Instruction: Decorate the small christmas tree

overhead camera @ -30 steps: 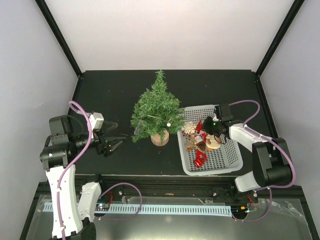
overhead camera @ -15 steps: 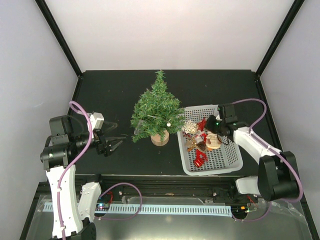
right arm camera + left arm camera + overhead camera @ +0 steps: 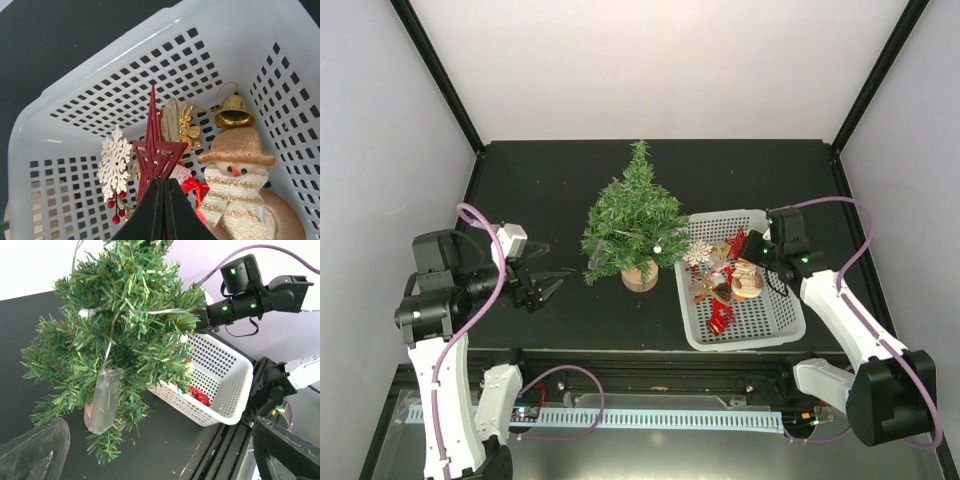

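Note:
The small christmas tree [image 3: 632, 225] stands mid-table on its wooden disc base; a clear plastic piece [image 3: 103, 400] hangs from it on a wire. It fills much of the left wrist view [image 3: 125, 325]. My right gripper [image 3: 745, 246] hangs over the white basket [image 3: 782, 325], shut on a red star ornament [image 3: 159, 145], which it holds upright above the other ornaments; its shut jaws [image 3: 164, 182] pinch the star's lower point. My left gripper [image 3: 550, 289] is open and empty, high over the table left of the tree, facing it [image 3: 160, 440].
The basket [image 3: 100, 80] holds a white snowflake with red berries [image 3: 115, 162], a snowman [image 3: 240, 185], a gold bell [image 3: 234, 112], a gold figure and a red ornament [image 3: 200, 396]. The basket stands right beside the tree. Black frame posts stand at the table's sides.
My right gripper has drawn back and up toward the basket's far right, and the red star now stands upright in its jaws. My left arm has barely moved.

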Robot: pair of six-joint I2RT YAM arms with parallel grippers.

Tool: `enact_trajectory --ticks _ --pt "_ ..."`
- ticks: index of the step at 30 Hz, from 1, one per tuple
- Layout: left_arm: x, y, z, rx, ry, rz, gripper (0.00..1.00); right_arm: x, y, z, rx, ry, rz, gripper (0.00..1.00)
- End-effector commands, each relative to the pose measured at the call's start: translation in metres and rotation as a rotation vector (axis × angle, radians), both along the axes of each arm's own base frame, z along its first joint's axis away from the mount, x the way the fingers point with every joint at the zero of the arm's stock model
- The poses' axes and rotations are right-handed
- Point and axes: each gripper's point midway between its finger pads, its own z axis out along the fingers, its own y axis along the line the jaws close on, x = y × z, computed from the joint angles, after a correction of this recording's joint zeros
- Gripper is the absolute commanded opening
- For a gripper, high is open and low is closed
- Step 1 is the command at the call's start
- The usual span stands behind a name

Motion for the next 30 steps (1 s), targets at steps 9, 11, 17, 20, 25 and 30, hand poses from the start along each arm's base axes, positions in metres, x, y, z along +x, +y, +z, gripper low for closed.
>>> enact_trajectory --ticks 9,11,17,20,25,30 --pt "-0.006 -0.001 0.025 0.06 -0.031 -0.026 0.99 -0.026 0.011 0.044 -0.181 -0.156 0.096 0.01" --pt "-0.006 -0.002 0.027 0.068 -0.034 -0.022 0.99 -0.029 -0.005 0.046 -0.294 -0.142 0.028 0.01" --pt "-0.006 -0.001 0.032 0.078 -0.036 -0.011 0.99 -0.034 -0.021 0.049 -0.454 -0.121 -0.064 0.01" --pt "-0.007 -0.002 0.032 0.075 -0.031 -0.008 0.99 -0.038 -0.03 0.056 -0.476 -0.132 -0.122 0.01" --pt "-0.009 -0.003 0.029 0.078 -0.02 -0.009 0.99 -0.042 0.0 0.064 -0.306 -0.198 0.001 0.01" --pt "-0.012 -0.004 0.027 0.079 -0.019 -0.018 0.99 -0.053 0.012 0.073 -0.176 -0.234 0.035 0.01"
